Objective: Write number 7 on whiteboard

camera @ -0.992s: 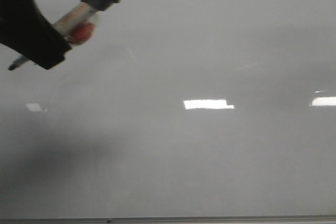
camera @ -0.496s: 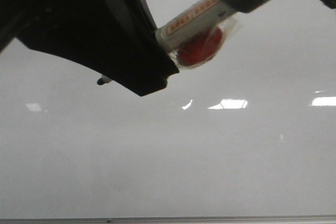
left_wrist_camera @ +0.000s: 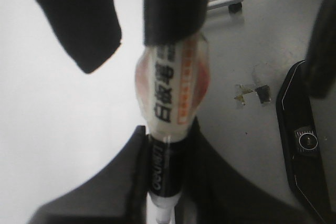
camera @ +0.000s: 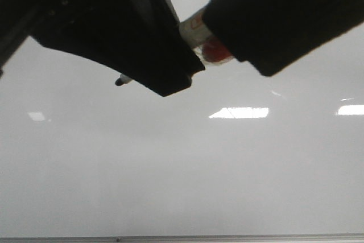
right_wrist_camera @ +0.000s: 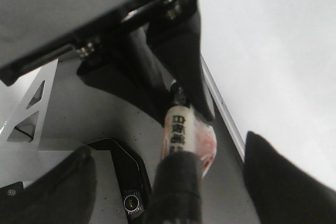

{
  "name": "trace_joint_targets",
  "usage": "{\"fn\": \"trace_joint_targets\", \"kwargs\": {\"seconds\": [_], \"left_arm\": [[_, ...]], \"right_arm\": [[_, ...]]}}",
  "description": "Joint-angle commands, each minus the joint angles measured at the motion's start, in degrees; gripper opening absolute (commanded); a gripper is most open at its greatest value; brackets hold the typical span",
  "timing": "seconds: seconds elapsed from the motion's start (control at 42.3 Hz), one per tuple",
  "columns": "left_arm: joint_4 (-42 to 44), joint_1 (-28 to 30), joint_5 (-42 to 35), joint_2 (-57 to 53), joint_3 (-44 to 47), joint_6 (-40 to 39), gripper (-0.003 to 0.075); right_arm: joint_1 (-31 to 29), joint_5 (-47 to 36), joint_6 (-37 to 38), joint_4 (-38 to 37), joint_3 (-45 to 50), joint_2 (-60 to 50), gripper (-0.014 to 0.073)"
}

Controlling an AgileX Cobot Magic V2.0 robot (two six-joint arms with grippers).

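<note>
The whiteboard (camera: 182, 169) fills the front view, pale grey and glossy; no black 7 shows on it. My left gripper (camera: 170, 66) is shut on a marker (camera: 192, 29), whose dark tip (camera: 120, 81) pokes out beside the gripper. In the left wrist view the left gripper (left_wrist_camera: 165, 148) clamps the marker's black lower part (left_wrist_camera: 163, 166). My right gripper (camera: 273, 21) is open, with the marker's black cap (right_wrist_camera: 176, 187) between its spread fingers (right_wrist_camera: 283, 182). A red blob in clear wrap (camera: 216, 52) sticks to the marker body.
A thin metal frame strip (camera: 182, 237) runs along the board's lower edge. Bright light reflections (camera: 239, 112) lie on the board. A black device with a round dial (left_wrist_camera: 307, 140) lies on the grey surface beside the board. A metal bracket (right_wrist_camera: 26, 103) stands nearby.
My left gripper has carried the marker from the upper left toward the middle, closer to the camera. My right gripper has come in from the upper right around the marker's cap.
</note>
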Motion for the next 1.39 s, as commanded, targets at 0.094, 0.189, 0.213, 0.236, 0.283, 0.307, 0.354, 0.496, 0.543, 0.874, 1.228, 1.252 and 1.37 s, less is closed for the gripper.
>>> {"fn": "trace_joint_targets", "kwargs": {"seconds": [0.094,0.189,0.213,0.236,0.283,0.307,0.354,0.496,0.543,0.874,1.228,1.252,1.37], "left_arm": [[-0.97,-0.32,-3.25,-1.79,-1.96,0.0,-0.0013],[-0.97,-0.32,-3.25,-1.79,-1.96,0.0,-0.0013],[-0.97,-0.32,-3.35,-1.79,-1.96,0.0,-0.0013],[-0.97,-0.32,-3.59,-1.79,-1.96,0.0,-0.0013],[-1.07,-0.32,-4.02,-1.79,-1.96,-0.49,-0.0006],[-1.07,-0.32,-4.3,-1.79,-1.96,-0.61,-0.0004],[-1.07,-0.32,-4.58,-1.79,-1.96,-0.61,0.0017],[-1.07,-0.32,-6.12,-1.79,-1.96,-0.61,0.0181],[-1.07,-0.32,-6.51,-1.79,-1.96,-0.61,0.0283],[-1.07,-0.32,-6.97,-2.62,-1.96,-0.61,0.0573],[-1.25,3.86,0.56,-18.72,-1.24,-8.41,0.0425],[-1.25,4.39,0.85,-20.42,-0.87,-9.0,0.042],[-1.25,6.85,2.32,-27.13,1.94,-10.33,0.0307]], "right_arm": [[0.22,-1.38,-0.84,2.93,-2.2,-0.41,0.0167],[0.22,-1.51,-0.84,3.24,-2.2,-0.41,-0.0041],[0.22,-1.51,-0.84,3.24,-2.2,-0.41,-0.0078],[0.22,-1.55,-0.84,3.24,-2.2,-0.41,-0.0065],[0.22,-1.55,-0.84,3.24,-2.2,-0.41,-0.0062],[0.22,-1.55,-0.84,3.24,-2.2,-0.41,-0.0062],[0.22,-1.55,-0.84,3.24,-2.2,-0.41,-0.0062],[0.22,-1.96,-0.84,3.24,-2.2,-0.41,-0.0061],[0.22,-2.19,-0.84,3.24,-2.2,-0.41,-0.0061],[0.22,-3.26,-0.84,3.18,-2.2,-0.41,-0.0061],[-4.05,-3.22,-0.84,3.13,-2.2,-0.41,-0.0061],[-4.12,-3.22,-0.84,3.13,-2.2,-0.41,-0.0061],[-4.12,-3.22,-0.84,3.13,-2.2,-0.41,-0.0061]]}}
